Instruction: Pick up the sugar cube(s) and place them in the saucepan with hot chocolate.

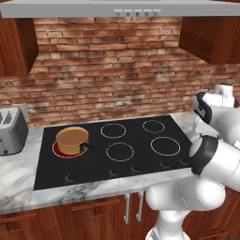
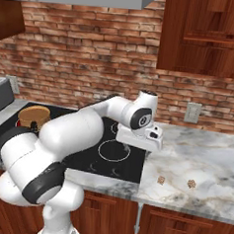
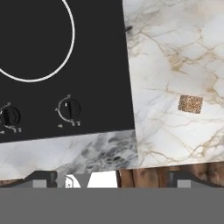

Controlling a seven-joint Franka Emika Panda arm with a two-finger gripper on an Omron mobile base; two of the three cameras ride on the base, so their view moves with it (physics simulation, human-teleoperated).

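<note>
Two small brown speckled sugar cubes (image 2: 160, 180) (image 2: 191, 183) lie on the marble counter (image 2: 205, 160), right of the black cooktop (image 2: 86, 159). One sugar cube (image 3: 190, 104) appears in the hand view, to the right of the cooktop's edge. My gripper (image 2: 138, 148) hangs open and empty above the cooktop's front right corner, left of and behind the cubes. Its fingertips (image 3: 43, 179) stand wide apart in the hand view. The copper saucepan (image 1: 72, 139) with its light brown top stands on the leftmost burner, far from the gripper; it is also the saucepan (image 2: 34, 117) at the left of the right base view.
A grey toaster (image 1: 11, 131) stands on the counter left of the cooktop. Control knobs (image 3: 69, 108) line the cooktop's front edge. A brick wall runs behind, with wooden cabinets (image 2: 204, 36) and a range hood (image 1: 117, 7) overhead. A wall outlet (image 2: 192, 113) sits above the right counter.
</note>
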